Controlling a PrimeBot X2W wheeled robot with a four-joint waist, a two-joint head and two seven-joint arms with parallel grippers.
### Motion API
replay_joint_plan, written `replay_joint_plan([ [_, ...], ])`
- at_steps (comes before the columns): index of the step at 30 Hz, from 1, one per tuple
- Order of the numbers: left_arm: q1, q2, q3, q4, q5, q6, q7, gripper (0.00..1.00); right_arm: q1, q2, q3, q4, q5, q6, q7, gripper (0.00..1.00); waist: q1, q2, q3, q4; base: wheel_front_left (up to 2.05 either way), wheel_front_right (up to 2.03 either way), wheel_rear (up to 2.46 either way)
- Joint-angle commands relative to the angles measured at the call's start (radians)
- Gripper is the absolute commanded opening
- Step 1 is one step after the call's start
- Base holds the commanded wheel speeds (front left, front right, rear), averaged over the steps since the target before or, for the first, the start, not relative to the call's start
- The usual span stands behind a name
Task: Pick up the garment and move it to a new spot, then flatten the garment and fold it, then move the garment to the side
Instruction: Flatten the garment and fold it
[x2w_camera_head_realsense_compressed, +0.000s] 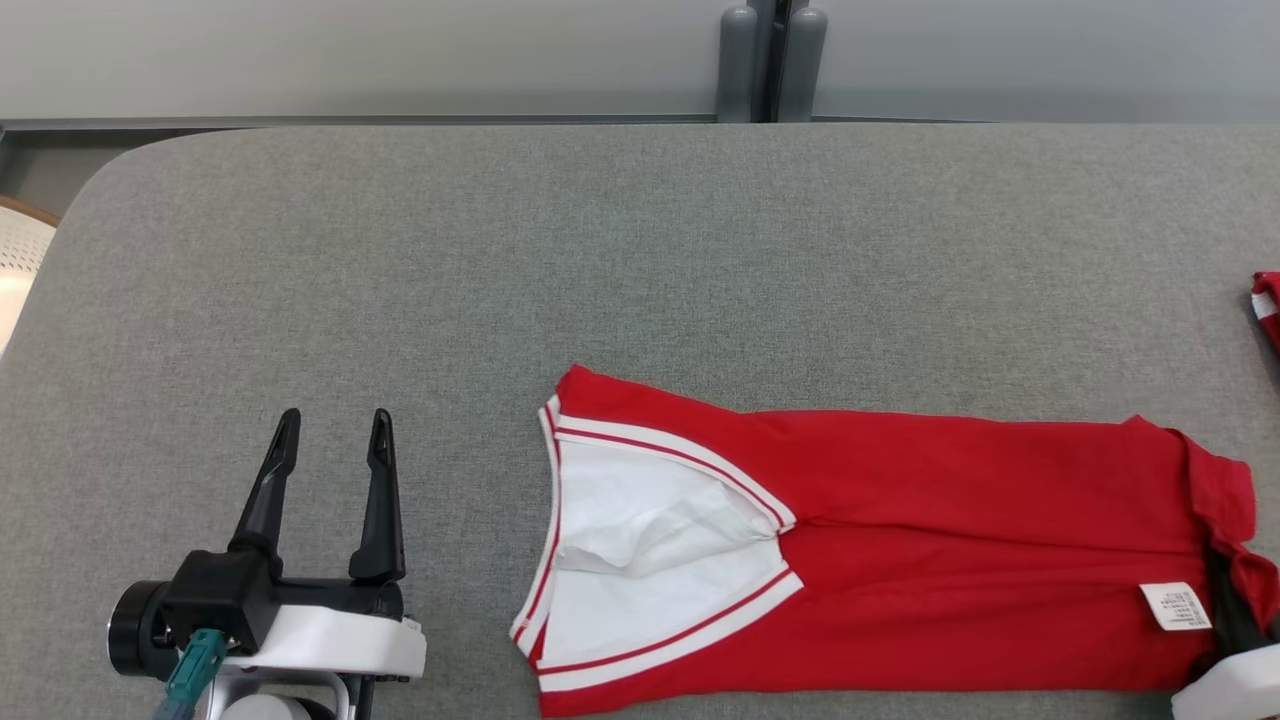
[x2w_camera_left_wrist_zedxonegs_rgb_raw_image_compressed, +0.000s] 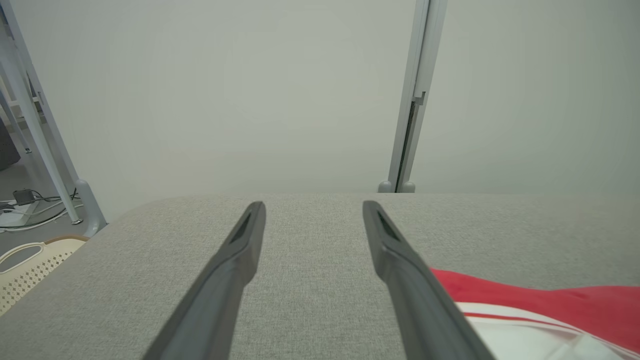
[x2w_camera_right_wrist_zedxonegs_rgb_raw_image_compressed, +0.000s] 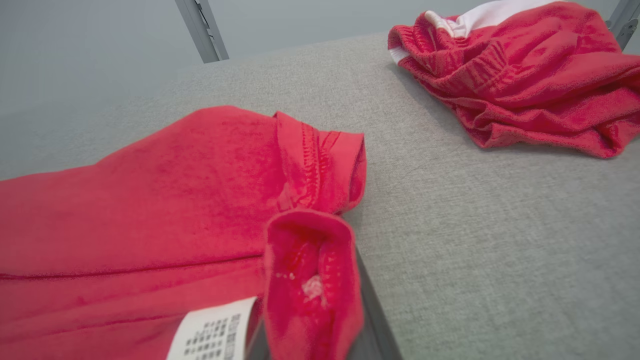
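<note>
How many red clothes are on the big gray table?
2. One garment lies stretched out near the table's front edge. A crumpled pile sits apart at the far right. More could lie past the picture's edge.

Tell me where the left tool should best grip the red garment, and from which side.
Grip the white-banded hem at the left end of the red garment, coming in from the left, low along the table. That edge lies flat and faces the open left tool, while the right tool seems to hold the opposite end.
</note>
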Motion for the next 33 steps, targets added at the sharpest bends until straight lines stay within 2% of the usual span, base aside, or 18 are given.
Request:
replay_joint_plan([
  [1,0.003,0.002,0.001,0.001,-0.001,0.002,-0.003,1.0,0.012,-0.013,-0.013,-0.003,0.0,-0.003,-0.007,0.0,0.0,0.0,-0.005,0.001,0.0,0.0,0.0],
  [5,0.012,0.001,0.004,-0.001,-0.002,0.007,-0.003,1.0,0.011,-0.017,-0.009,-0.045,-0.006,-0.003,-0.003,0.0,0.0,0.0,-0.018,-0.007,0.0,0.0,0.0],
  [10,0.027,0.001,0.004,-0.007,-0.004,0.014,-0.004,1.0,-0.008,-0.004,0.059,-0.185,-0.035,-0.002,0.01,0.0,0.0,0.0,-0.039,-0.02,0.0,0.0,0.0],
  [15,0.037,0.003,-0.002,-0.01,-0.007,0.015,0.001,1.0,-0.036,0.036,0.182,-0.36,-0.06,-0.002,0.069,0.0,0.0,0.0,-0.059,-0.029,0.0,0.0,0.0],
  [19,0.033,0.003,-0.012,-0.009,-0.007,0.011,0.007,1.0,-0.078,0.082,0.316,-0.417,-0.035,-0.002,0.11,0.0,0.0,0.0,-0.068,-0.023,0.0,0.0,0.0],
  [23,0.025,0.0,-0.024,-0.005,-0.004,0.011,0.011,1.0,-0.114,0.148,0.459,-0.39,0.021,-0.002,0.108,0.0,0.0,0.0,-0.07,-0.003,0.0,0.0,0.0],
  [28,0.012,-0.009,-0.033,0.004,-0.008,0.007,0.009,1.0,-0.168,0.204,0.609,-0.261,0.099,-0.002,0.08,0.0,0.0,0.0,-0.062,0.03,0.0,0.0,0.0],
  [33,-0.004,-0.016,-0.042,0.016,-0.009,0.003,0.005,1.0,-0.232,0.224,0.689,-0.117,0.168,-0.002,0.029,0.0,0.0,0.0,-0.045,0.06,0.0,0.0,0.0],
])
